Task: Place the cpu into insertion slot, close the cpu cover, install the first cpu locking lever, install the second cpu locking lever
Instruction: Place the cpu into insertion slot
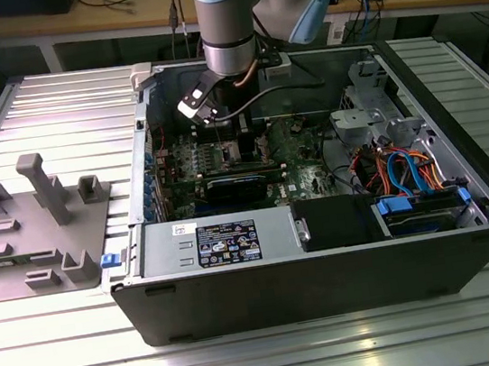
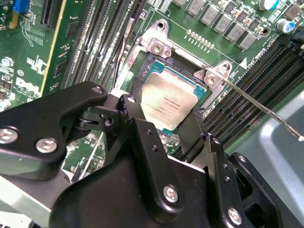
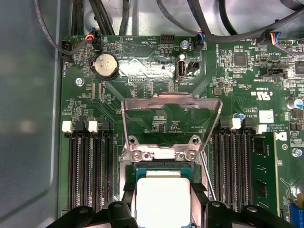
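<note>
Clearance around the insertion slot [image 2: 156,59] is tight, memory slots [image 3: 90,171] along two sides, the cpu cover [image 3: 142,102] standing raised at a third; I read the gripper [image 2: 166,118] jaws clamped on the cpu [image 3: 163,199] at its centre.

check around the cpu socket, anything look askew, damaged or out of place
Nothing stands out. The cpu lies flat and square in the insertion slot, and the cpu cover stands swung open on its hinge, unbent. No visible damage on the green board.

Open cpu cover [image 3: 172,100] and memory slots [image 3: 90,171] hem in the cpu [image 3: 163,199].
</note>
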`<state>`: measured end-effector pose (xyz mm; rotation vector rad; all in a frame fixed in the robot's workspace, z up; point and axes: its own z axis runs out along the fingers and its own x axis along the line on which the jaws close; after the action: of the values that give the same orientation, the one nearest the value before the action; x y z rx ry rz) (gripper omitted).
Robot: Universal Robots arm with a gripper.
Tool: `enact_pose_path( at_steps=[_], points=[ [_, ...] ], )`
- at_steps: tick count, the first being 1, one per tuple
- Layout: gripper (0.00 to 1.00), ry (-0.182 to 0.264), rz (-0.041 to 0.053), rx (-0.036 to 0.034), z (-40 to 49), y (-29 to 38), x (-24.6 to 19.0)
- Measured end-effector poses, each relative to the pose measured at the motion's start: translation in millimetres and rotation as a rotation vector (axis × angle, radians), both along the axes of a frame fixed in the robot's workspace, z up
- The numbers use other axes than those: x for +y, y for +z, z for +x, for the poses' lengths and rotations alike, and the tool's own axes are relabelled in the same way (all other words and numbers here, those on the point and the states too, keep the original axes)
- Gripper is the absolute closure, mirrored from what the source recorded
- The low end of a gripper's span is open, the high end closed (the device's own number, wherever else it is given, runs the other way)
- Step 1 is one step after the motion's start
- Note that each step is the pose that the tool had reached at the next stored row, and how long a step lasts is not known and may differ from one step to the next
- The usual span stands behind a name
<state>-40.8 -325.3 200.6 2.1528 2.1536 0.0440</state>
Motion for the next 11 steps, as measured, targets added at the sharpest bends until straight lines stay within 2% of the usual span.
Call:
enact_pose_path(
  at_steps=[11],
  points=[
    [0.46, -0.002, -0.0007, 0.0001, 1.0, -3.1, -0.2]
  ],
)
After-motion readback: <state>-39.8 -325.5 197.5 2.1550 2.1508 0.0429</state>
